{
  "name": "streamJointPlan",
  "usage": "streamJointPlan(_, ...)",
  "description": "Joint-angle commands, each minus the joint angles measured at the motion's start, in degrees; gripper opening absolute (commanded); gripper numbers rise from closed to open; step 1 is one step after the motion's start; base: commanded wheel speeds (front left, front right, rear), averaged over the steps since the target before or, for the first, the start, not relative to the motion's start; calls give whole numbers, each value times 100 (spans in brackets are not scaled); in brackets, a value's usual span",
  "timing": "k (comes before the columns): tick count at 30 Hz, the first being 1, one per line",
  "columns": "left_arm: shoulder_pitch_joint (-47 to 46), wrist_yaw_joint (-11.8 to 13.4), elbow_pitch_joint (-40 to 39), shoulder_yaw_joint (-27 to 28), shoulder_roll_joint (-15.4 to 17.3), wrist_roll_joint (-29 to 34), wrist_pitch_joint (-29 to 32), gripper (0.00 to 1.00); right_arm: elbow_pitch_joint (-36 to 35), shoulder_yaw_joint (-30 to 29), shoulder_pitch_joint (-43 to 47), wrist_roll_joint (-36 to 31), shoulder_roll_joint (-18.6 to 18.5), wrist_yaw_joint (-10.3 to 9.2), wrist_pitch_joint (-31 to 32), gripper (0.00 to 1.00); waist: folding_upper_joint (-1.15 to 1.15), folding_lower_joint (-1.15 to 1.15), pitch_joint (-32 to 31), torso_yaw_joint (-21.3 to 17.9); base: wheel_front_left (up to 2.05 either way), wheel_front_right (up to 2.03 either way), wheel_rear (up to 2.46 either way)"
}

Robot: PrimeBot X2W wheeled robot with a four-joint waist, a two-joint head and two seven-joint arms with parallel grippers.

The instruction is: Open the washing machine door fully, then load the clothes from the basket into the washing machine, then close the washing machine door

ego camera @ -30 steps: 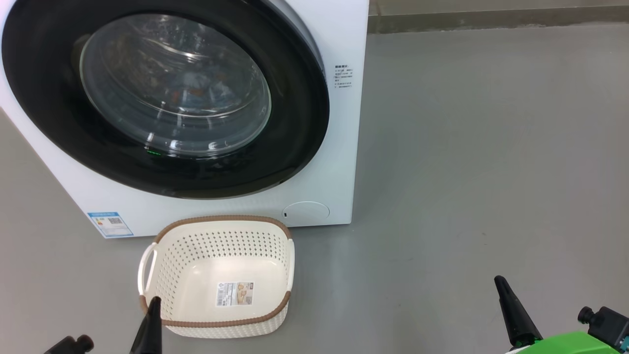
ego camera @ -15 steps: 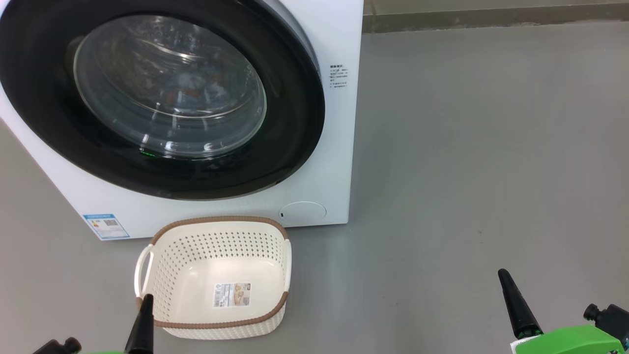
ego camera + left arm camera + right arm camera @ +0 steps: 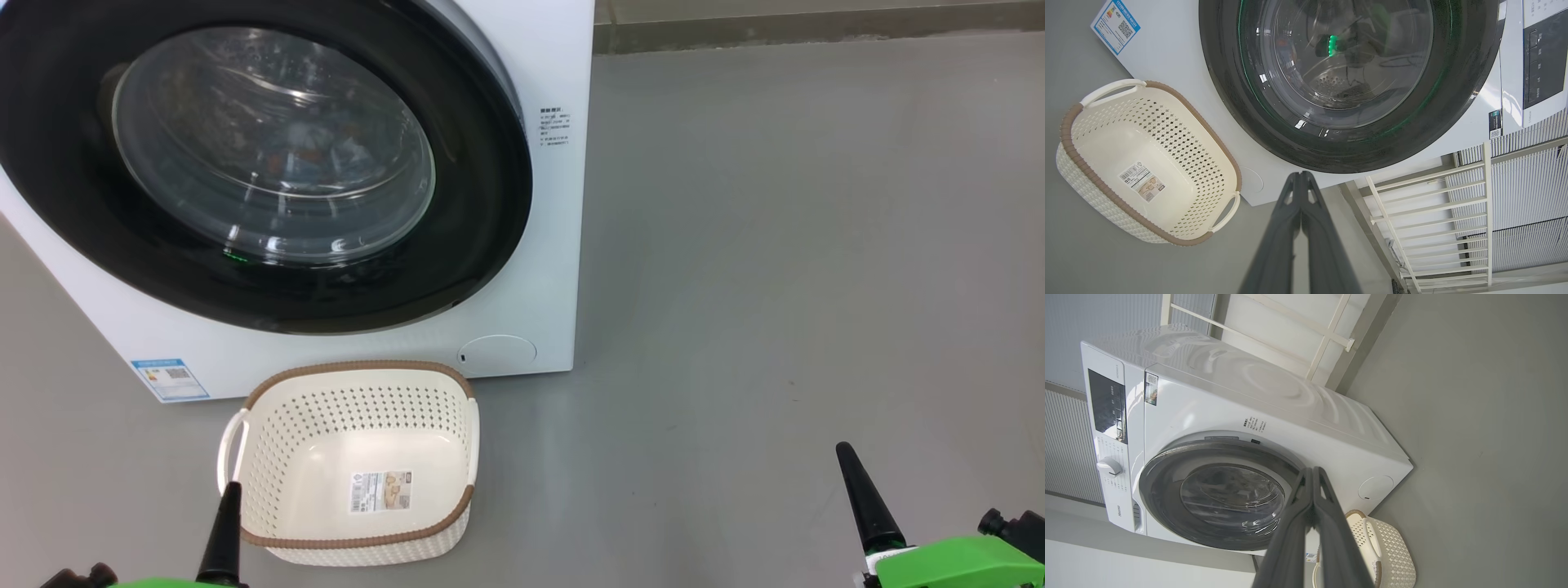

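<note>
Hovering pressed together, left gripper [image 3: 1300, 176] and right gripper [image 3: 1312, 471] face the shut washing machine door [image 3: 269, 155], basket [image 3: 359, 367] empty: seemingly done, just retreat.

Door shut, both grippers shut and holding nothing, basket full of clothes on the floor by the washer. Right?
Not quite: the basket is empty. The head view shows its bare bottom with just a paper label. The rest holds: door shut, left gripper and right gripper shut and holding nothing, basket on the floor by the washer.
</note>
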Motion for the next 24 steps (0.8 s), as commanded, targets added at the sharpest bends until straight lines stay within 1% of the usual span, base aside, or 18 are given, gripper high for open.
streamJointPlan(1,-301,-105,-93,207,58,-214,40,0,-91,72,-303,232,-62,8,45,0,0,-1,1,-9,0,0,0)
streamJointPlan(24,-467,-278,69,586,-18,-1526,321,0,208,-9,-559,1648,-66,9,220,0,0,-1,12,-109,0,0,0)
